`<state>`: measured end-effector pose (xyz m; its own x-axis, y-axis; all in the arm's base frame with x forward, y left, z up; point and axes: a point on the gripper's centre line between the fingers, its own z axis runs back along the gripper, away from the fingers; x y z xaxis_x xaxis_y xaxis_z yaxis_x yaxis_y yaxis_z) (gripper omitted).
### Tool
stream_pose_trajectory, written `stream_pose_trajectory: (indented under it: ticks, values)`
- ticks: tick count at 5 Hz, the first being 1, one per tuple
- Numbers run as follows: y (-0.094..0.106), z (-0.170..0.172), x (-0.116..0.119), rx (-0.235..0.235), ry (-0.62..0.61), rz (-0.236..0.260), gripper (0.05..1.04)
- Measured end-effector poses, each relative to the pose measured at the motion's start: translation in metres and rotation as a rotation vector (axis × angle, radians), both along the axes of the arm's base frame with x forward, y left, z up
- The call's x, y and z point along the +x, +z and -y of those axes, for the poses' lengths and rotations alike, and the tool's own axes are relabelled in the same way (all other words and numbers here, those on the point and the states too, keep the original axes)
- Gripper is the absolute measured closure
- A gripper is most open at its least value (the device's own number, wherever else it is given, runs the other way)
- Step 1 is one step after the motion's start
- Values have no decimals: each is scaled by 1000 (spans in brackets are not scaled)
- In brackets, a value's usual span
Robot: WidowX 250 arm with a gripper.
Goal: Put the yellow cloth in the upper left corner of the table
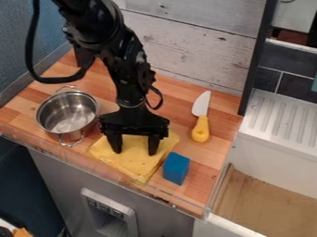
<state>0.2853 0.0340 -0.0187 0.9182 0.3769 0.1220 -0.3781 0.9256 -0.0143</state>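
Note:
The black gripper (135,147) hangs over the front middle of the wooden table, its two fingers apart and pointing down. Beneath it lies the yellow cloth (137,162), flat and roughly square, near the table's front edge. The fingertips are at the cloth's upper part, one on each side; whether they touch it I cannot tell. Part of the cloth's back side is hidden behind the gripper.
A metal pot (66,115) stands left of the cloth, close to the gripper. A blue block (176,168) is at the cloth's right corner. A knife with a yellow handle (200,128) lies further right. Walls border the wooden table (213,159) at the back and left.

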Motion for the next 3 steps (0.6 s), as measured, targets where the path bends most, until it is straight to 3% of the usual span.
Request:
stream_pose_trajectory:
  ticks: [3]
  values:
    - [3,-10,59,-1,37,85,82]
